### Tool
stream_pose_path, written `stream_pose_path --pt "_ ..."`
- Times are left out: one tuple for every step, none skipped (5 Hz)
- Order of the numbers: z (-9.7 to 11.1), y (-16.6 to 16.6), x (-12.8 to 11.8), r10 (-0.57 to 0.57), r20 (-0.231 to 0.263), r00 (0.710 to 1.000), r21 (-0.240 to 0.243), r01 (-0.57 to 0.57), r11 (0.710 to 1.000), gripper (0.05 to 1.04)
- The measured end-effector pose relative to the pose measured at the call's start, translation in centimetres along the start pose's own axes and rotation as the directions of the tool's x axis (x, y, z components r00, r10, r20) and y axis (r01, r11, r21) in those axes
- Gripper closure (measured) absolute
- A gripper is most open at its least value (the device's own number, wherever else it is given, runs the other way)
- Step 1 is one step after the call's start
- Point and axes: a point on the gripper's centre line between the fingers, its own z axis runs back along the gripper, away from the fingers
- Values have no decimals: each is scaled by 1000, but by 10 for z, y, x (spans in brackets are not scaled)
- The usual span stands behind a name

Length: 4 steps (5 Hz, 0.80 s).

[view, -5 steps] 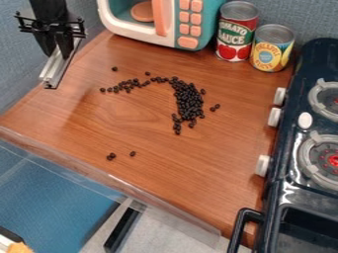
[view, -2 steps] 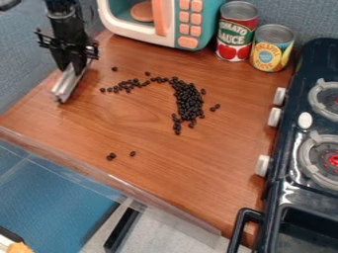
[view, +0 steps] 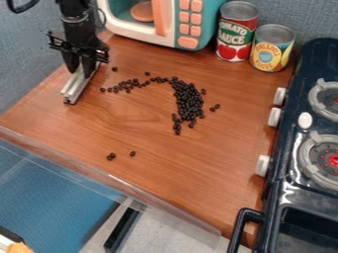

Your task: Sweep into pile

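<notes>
Jaws of your black two-finger gripper clamped on straight silver metal bar, below and left of teal-and-white toy microwave. Small oval black beans below microwave: dense clump, trailing strays. Likely lining up sweep; next, set bar outside strays, push towards clump. Microwave holds round orange plate.

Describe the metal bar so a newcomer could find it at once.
Start at the toy microwave at the top of the view. Left of it, the robot's black hand hangs over the wooden counter, gripping the metal bar. It is the long, straight, silvery piece, unlike the round, dark beans to its right.
</notes>
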Motion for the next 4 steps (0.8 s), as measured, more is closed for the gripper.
stream_pose_path --pt "-1 -19 -3 -10 -24 1000 -45 9 999 747" --pt "2 -48 -5 -47 -30 998 -66 45 997 747" --pt "5 -66 -6 -72 -18 997 -71 70 995 747" --pt "6 -77 -8 -96 5 995 -54 96 994 747"
